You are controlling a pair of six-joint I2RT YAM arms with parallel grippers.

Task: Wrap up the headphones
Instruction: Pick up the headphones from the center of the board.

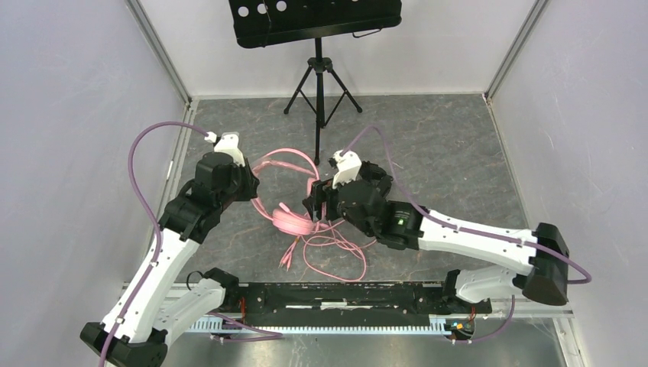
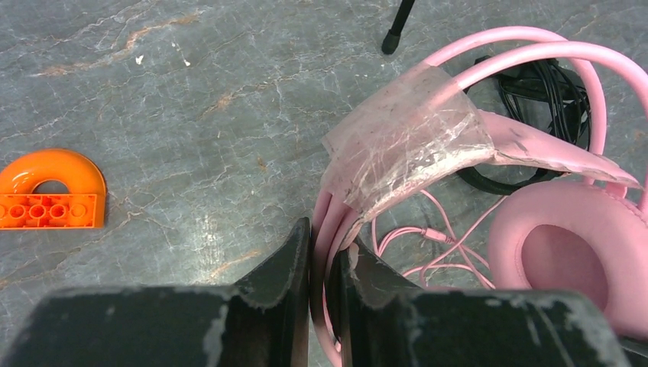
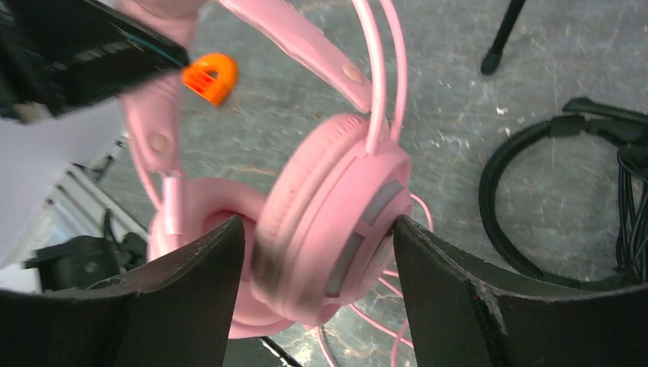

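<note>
Across the table (image 1: 458,153), the music stand (image 1: 317,23) looms at the far edge. Mid-table, both arms are on the pink headphones (image 1: 292,222): the left gripper (image 2: 321,256) is pinched tight on the taped headband, while the right gripper (image 3: 319,229) is closing around one ear cup. The pink cable (image 1: 344,256) sprawls loose toward the near edge. Just beside lie the black headphones (image 3: 497,206), with the orange block (image 2: 53,191) well apart.

Smooth pink plastic headphones (image 3: 336,222); matt, veined grey table (image 2: 191,92)
</note>
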